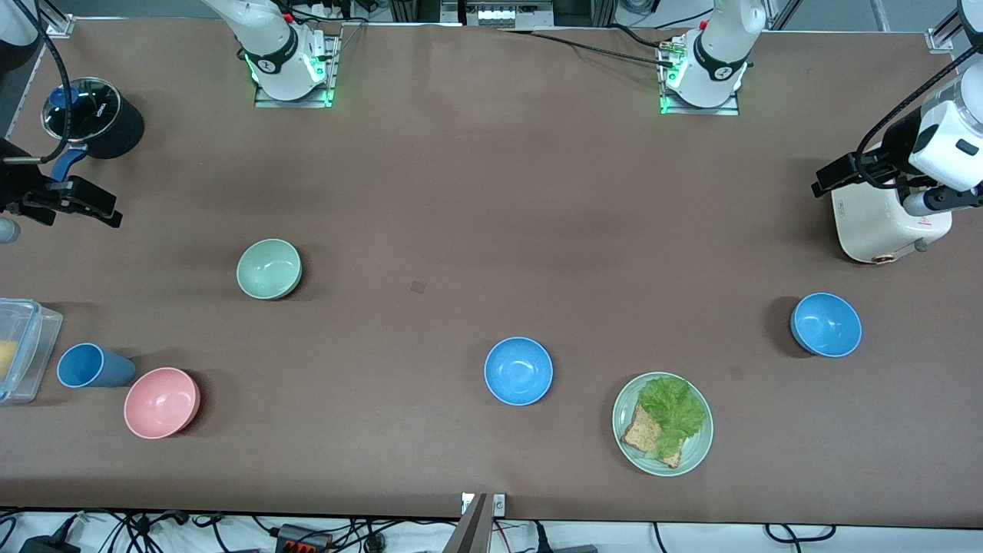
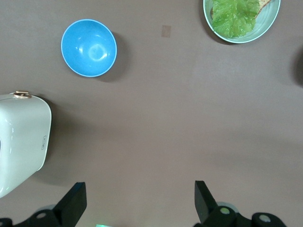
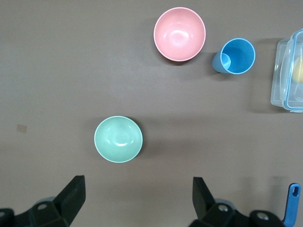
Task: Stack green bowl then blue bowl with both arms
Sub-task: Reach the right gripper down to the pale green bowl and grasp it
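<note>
While both arms waited, the left gripper [image 2: 137, 203] hung w/ jaws spread over bare worktop [image 1: 491, 192] beside the white appliance [image 1: 883, 226]; right gripper [image 3: 137, 203] likewise, jaws spread, nothing held. Green bowl [image 1: 269, 269] sat toward the right arm's end. 2 blue bowls: 1 mid-worktop [image 1: 518, 371] beside the green plate [image 1: 695, 453], 1 [image 1: 826, 325] near the appliance.
</note>
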